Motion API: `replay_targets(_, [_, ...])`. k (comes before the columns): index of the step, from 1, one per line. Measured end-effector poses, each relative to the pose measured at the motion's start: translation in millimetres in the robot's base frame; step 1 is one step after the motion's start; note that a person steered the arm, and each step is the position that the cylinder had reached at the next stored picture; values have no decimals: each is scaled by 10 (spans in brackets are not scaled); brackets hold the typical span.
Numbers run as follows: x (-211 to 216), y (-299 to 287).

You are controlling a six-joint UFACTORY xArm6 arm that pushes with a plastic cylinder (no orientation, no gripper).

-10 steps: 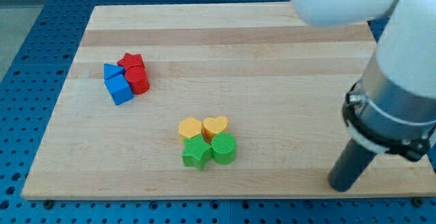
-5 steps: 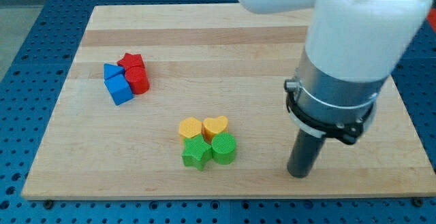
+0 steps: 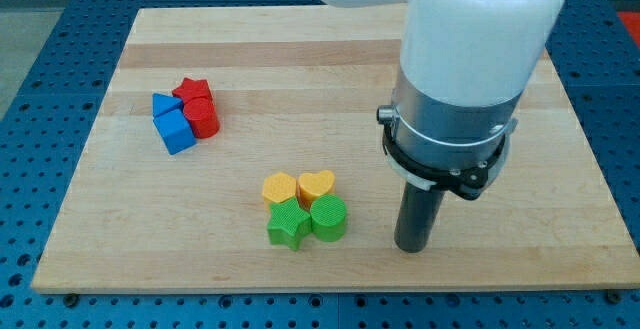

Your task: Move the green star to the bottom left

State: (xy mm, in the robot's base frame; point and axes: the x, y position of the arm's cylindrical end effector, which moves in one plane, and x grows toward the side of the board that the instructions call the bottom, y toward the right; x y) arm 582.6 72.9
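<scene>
None of the push is done: green star (image 3: 288,227) sits low-centre on the tabletop (image 3: 400,89), my tip (image 3: 409,248) at its 3 o'clock beyond green cylinder (image 3: 328,218), touching nothing; no hand fitted.

Wooden board (image 3: 400,79), 4 red and blue blocks (image 3: 185,115) clustered upper left, 4 yellow and green blocks (image 3: 305,207) clustered bottom centre

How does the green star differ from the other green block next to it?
The green star has pointed arms, while the green cylinder is round with a flat circular top. The star sits on the view's left of the pair and slightly lower; the cylinder sits on the view's right, between the star and my tip. The star lies below the yellow block; the cylinder lies below the yellow heart. Both are the same green and touch each other.
</scene>
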Motion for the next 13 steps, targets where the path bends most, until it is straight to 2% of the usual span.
replay_targets(3, [-215,-254])
replay_targets(8, [-215,-691])
replay_targets(13, [-130,-732])
